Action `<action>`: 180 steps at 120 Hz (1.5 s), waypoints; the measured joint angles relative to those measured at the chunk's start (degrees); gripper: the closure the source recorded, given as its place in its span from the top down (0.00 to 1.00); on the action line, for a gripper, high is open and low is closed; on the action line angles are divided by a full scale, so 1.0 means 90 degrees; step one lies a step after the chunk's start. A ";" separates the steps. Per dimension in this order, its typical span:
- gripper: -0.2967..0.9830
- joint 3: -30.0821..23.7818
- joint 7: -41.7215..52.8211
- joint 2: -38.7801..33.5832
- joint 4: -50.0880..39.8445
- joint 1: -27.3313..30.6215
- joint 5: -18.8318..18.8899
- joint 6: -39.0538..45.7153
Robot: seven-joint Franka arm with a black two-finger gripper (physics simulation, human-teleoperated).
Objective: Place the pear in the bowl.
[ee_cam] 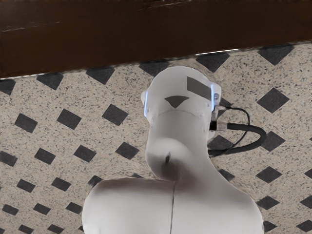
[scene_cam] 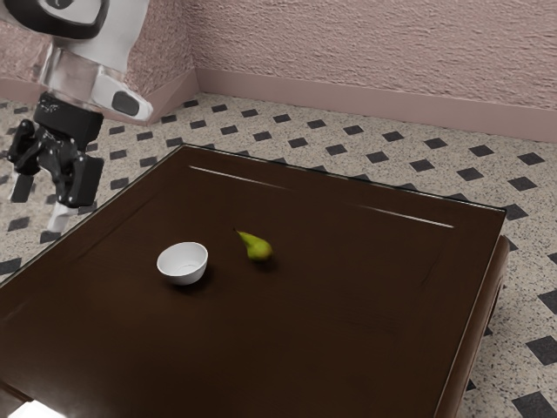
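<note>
The job looks to be at its very start. The hand (scene_cam: pixel 51 193) is at the upper left, open and with nothing in it. The pear (scene_cam: pixel 258 250) lies near the middle, on the desk (scene_cam: pixel 348 296), near the bowl (scene_cam: pixel 183 265). Next, the hand should go over the pear, then down.

Our gripper (scene_cam: pixel 50 198) is short of the table (scene_cam: pixel 348 331), with the floor (ee_cam: pixel 48 131) and our arm's base (ee_cam: pixel 178 92) lower down. Ahead of our gripper, the bowl (scene_cam: pixel 183 264) sits on the table. The pear (scene_cam: pixel 257 249) lies on the table too, near the bowl but apart from it, farther ahead of our gripper.
</note>
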 joint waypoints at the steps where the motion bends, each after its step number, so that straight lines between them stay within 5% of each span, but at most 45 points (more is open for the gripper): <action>1: 0.77 -0.0011 -0.0011 0.0027 -0.0023 -0.0006 0.0007 0.0181; 24: 0.77 0.0043 0.0316 0.0093 -0.1066 -0.0072 0.0339 0.2993; 38: 0.77 0.0228 0.1494 0.0095 -0.1438 -0.0017 0.0751 0.3512; 48: 0.77 0.0377 0.2766 0.1007 -0.1386 -0.0064 0.1123 0.4441; 64: 0.77 0.0796 0.4743 0.2512 -0.1301 0.0077 0.0972 0.6071; 86: 0.77 0.1120 0.7065 0.3547 -0.0581 -0.0026 0.0373 0.7567; 110: 0.77 0.2079 0.8520 0.4912 0.0745 0.0029 -0.1741 0.8340; 137: 0.77 0.2514 0.9643 0.6378 0.2542 0.0024 -0.3010 0.7768; 156: 0.77 0.2908 0.9714 0.6706 0.2933 0.0028 -0.3412 0.7325; 180: 0.77 0.2946 0.9200 0.7335 0.4013 0.0026 -0.3403 0.7065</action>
